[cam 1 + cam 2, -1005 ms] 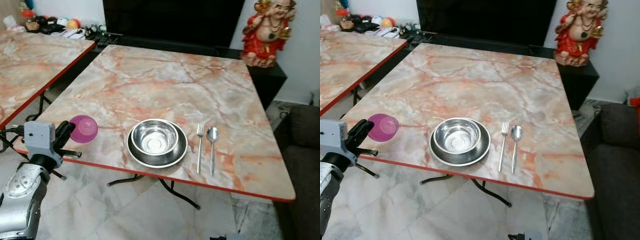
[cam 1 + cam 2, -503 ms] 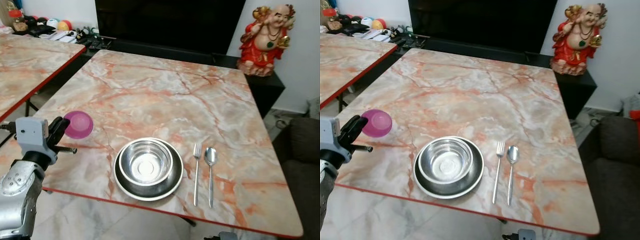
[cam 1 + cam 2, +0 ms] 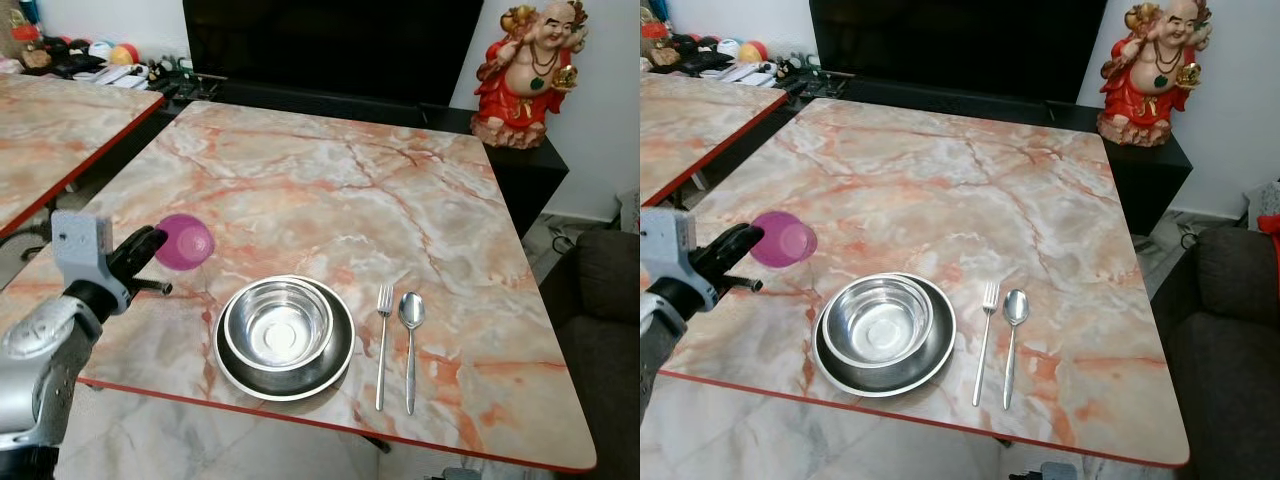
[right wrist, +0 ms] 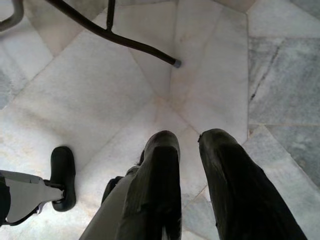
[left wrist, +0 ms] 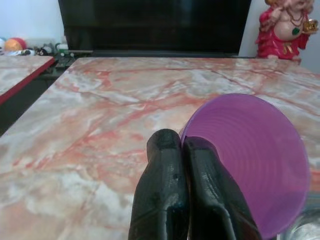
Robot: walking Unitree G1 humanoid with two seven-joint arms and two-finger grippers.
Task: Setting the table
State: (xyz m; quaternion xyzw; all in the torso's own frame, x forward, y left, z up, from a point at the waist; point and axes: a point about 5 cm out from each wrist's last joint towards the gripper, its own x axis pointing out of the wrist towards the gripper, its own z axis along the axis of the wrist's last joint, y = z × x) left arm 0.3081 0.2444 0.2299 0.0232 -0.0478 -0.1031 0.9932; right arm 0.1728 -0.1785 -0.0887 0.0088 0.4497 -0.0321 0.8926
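My left gripper (image 3: 150, 243) pinching the purple cup (image 3: 184, 242) rim above the counter's (image 3: 330, 190) left edge, right gripper (image 4: 189, 145) slightly spread above the floor (image 4: 100, 95), bowl (image 3: 278, 322) near the front edge

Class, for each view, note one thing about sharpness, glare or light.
Eye views: sharp, evenly lit, glare inside the steel bowl. Left wrist view: purple cup and left gripper close and soft, table hazy. Right wrist view: right gripper dark, floor tiles bright and clear.

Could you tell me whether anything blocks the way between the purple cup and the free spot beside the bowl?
Nothing visible does. The left gripper holds the purple cup over bare table, left of the bowl.
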